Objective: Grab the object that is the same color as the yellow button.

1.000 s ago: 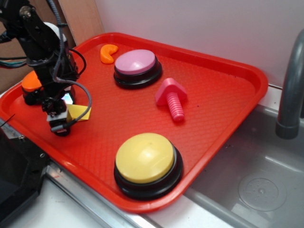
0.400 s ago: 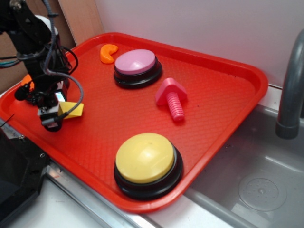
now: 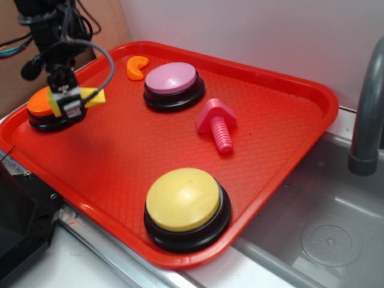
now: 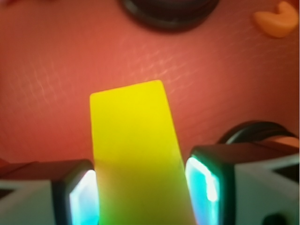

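Exterior view, left to right. Orange button [image 3: 41,107] at 9 o'clock of red tray [image 3: 288,114]. End effector [image 3: 71,103] beside it, clamped on yellow wedge [image 3: 93,96], which hangs clear of tray. Orange curved piece [image 3: 137,67] at 11 o'clock; purple button [image 3: 171,81], pink bolt [image 3: 217,123] mid-tray; yellow button [image 3: 183,199] at 6 o'clock. Wrist view: wedge [image 4: 138,154] sits squarely between pads [image 4: 200,180]. Judgement: grasp made; hold squeeze steady, lift vertically, avoid swinging into orange button.

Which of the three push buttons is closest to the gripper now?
The orange button at the tray's left edge: the gripper, holding the yellow block, hangs right beside it. The pink-purple button and yellow button are farther.
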